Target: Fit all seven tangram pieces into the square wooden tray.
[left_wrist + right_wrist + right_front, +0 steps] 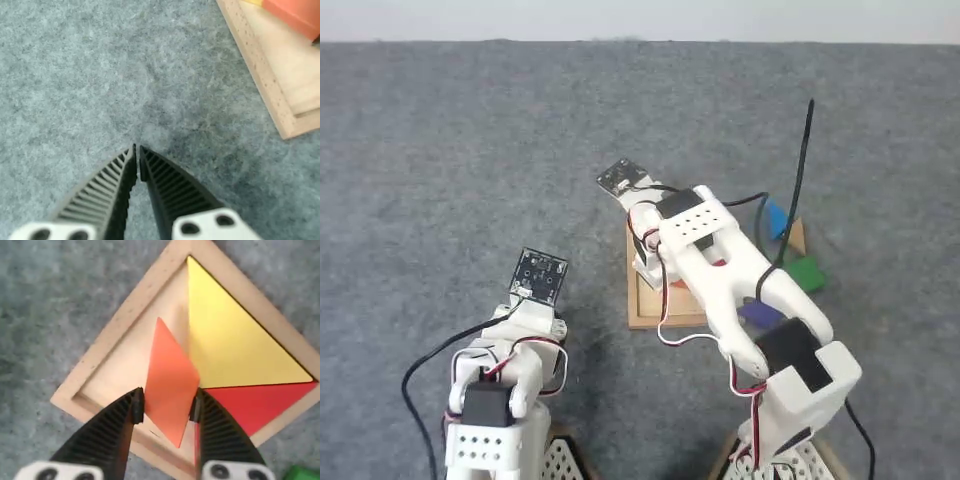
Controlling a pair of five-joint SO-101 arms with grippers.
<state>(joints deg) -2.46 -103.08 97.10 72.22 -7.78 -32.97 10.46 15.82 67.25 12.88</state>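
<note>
An orange parallelogram piece (170, 385) is pinched by its long edges in the narrow-set fingers (117, 425) of the right gripper (166, 402), over the bare floor of the square wooden tray (125, 305) near the middle of the grey felt surface (470, 150). A large yellow triangle (230, 340) and a red triangle (250, 402) already lie in the tray. The parallelogram looks slanted, one tip over the rim, so letting go now would likely leave it propped on the rim or lapping the red triangle. Blue (775, 216), green (808, 272) and purple (760, 313) pieces lie loose just beyond the tray's right side. The left gripper (137, 152), fingers pressed together on nothing, hangs over bare surface beside the tray.
</note>
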